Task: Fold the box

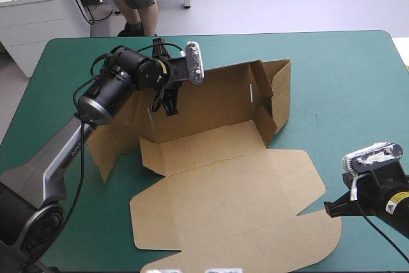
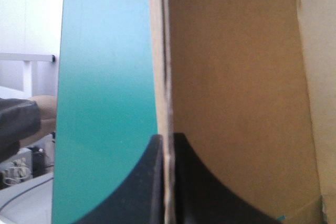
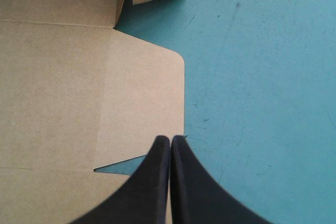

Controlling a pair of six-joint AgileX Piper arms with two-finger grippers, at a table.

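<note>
Black left gripper (image 2: 167,137) pinches a thin upright wall of the brown cardboard box (image 1: 217,158), half hiding it; right gripper (image 3: 170,138), four o'clock, closed empty

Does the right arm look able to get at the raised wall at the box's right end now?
Probably yes. Only bare teal-green cover lies between the right gripper and the end wall of the box, and the left gripper grips the back wall well away from it.
</note>
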